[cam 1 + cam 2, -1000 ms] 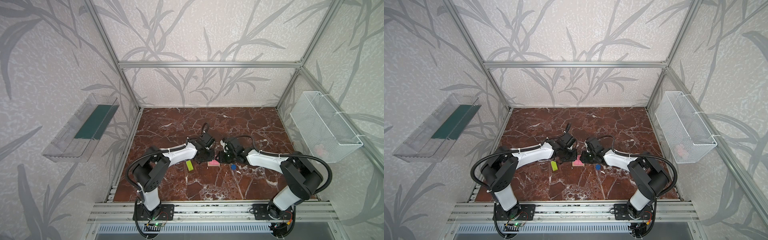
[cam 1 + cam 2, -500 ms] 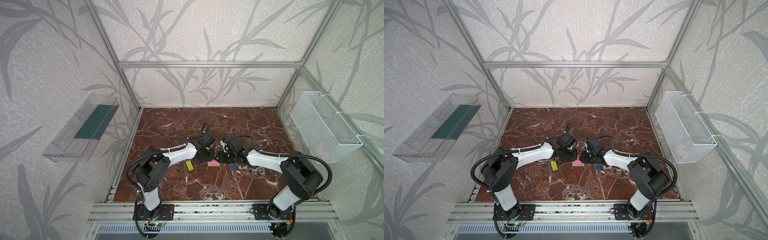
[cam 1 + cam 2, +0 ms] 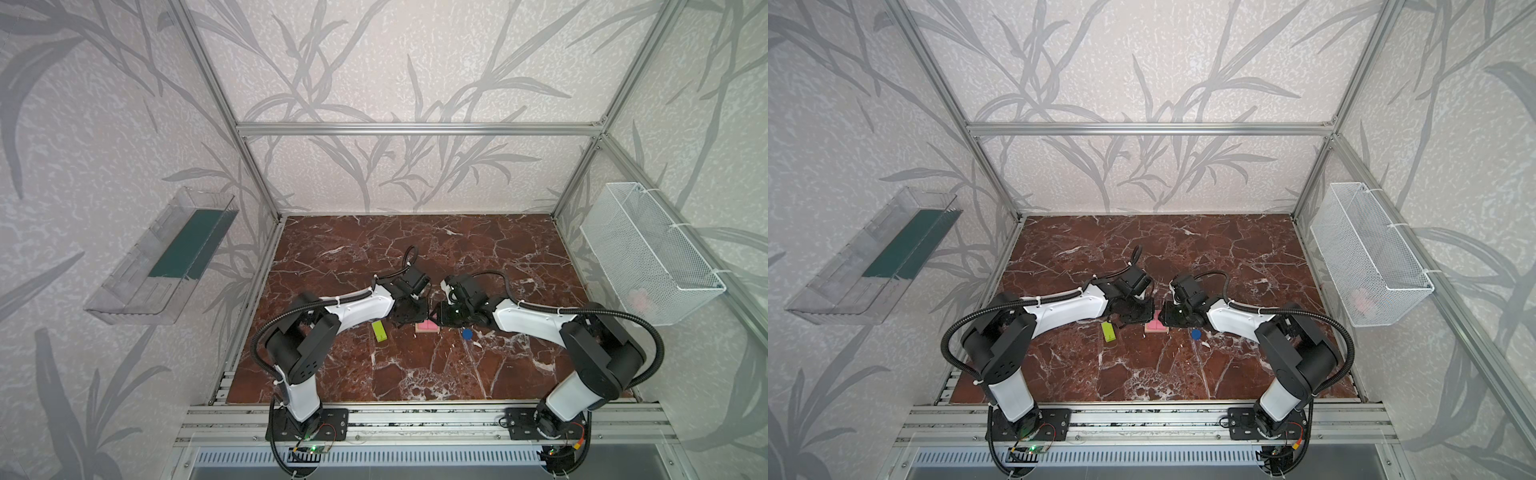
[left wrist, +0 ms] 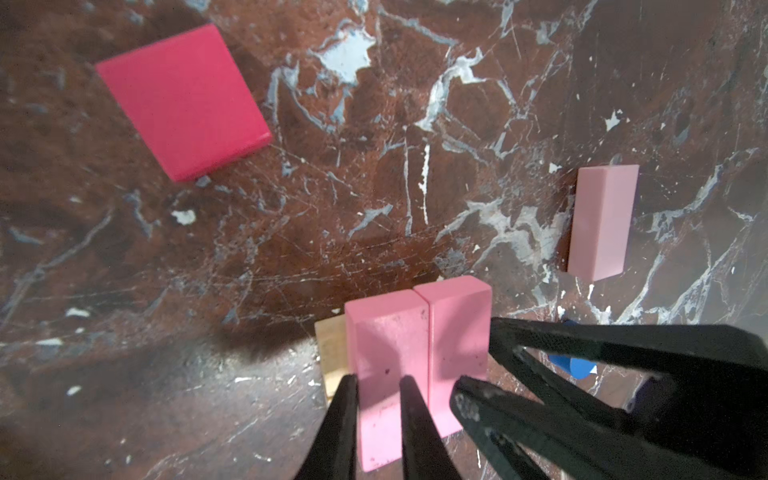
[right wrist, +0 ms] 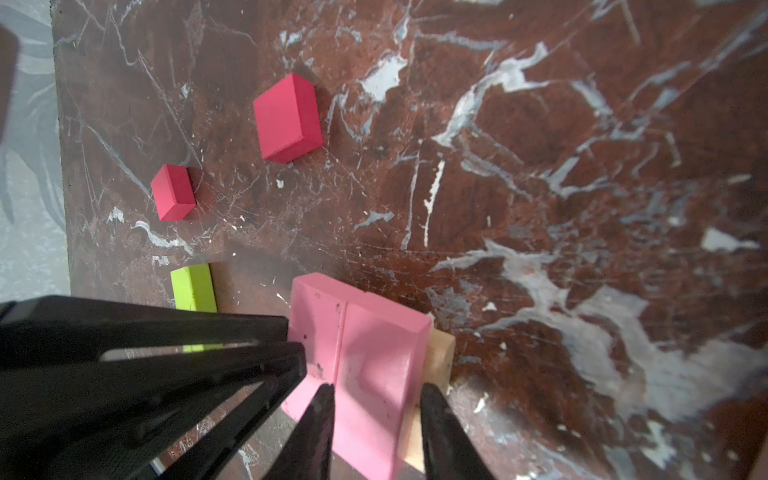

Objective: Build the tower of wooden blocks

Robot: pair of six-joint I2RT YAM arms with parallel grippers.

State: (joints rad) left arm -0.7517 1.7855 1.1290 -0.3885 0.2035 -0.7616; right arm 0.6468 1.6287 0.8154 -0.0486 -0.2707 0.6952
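Two pink bars [image 4: 415, 340] lie side by side on tan bars [image 5: 436, 357], the low tower [image 3: 427, 327] in both top views. My left gripper [image 4: 378, 399] hangs over the left pink bar, fingers a narrow gap apart and holding nothing. My right gripper [image 5: 376, 399] is open and straddles the other pink bar [image 5: 378, 365], with tan wood showing beside one finger. A third pink bar [image 4: 602, 220] lies apart on the floor. The lime-green bar [image 3: 379, 331], two red cubes [image 5: 286, 118] [image 5: 172, 192] and the blue disc [image 3: 467, 333] lie loose around the tower.
A white wire basket [image 3: 648, 253] hangs on the right wall and a clear bin [image 3: 166, 257] on the left wall. Aluminium posts frame the marble floor [image 3: 415, 249], with a rail [image 3: 415, 415] along the front edge. Both arms meet at the middle.
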